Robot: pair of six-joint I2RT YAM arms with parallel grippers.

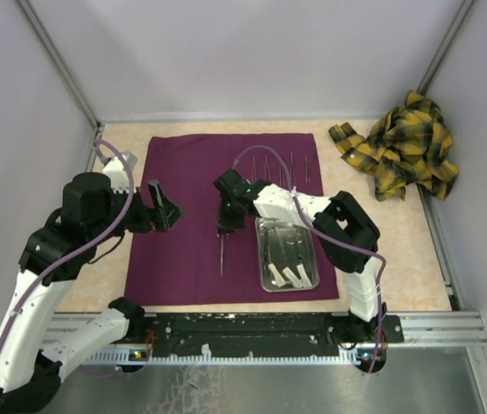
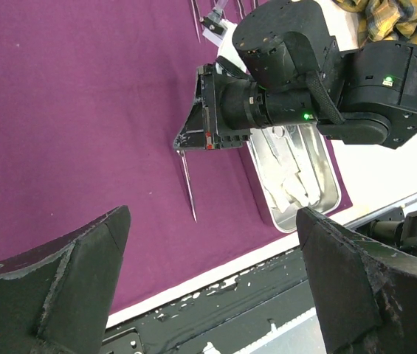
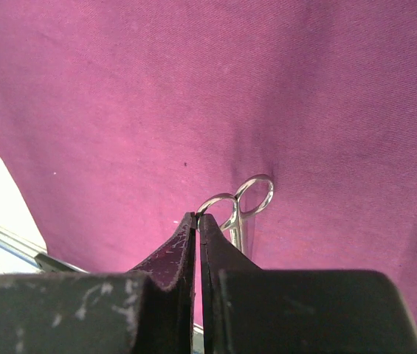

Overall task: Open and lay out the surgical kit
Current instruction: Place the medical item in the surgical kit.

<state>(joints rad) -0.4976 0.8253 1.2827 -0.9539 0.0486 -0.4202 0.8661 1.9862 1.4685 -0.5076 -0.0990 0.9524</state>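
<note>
Purple cloth (image 1: 191, 185) lies unfolded and flat on the beige speckled table (image 1: 390, 250). It is a matte woven rectangle covering most of the table's middle. A shiny steel tray (image 1: 263, 280), rectangular with rounded corners, sits on the cloth's near right corner. It holds white flat pieces (image 1: 293, 276) at its near end and thin metal tools (image 1: 288, 246) behind them. A row of slim metal instruments (image 1: 279, 166) lies along the cloth's far edge, right of centre.

Scissors (image 2: 189, 188), thin and silvery with two ring handles, lie on the cloth just left of the tray, point toward the near edge. Right gripper (image 3: 197, 221) has its black fingers pressed together, tips right at one ring handle. Can't tell whether the ring is actually nipped.

Left gripper (image 1: 164, 207) has its wedge-shaped black fingers spread wide. It holds nothing and hangs over the cloth's left side. A crumpled yellow-and-black plaid rag (image 1: 402, 147) lies at the table's far right corner, well apart from the cloth.
</note>
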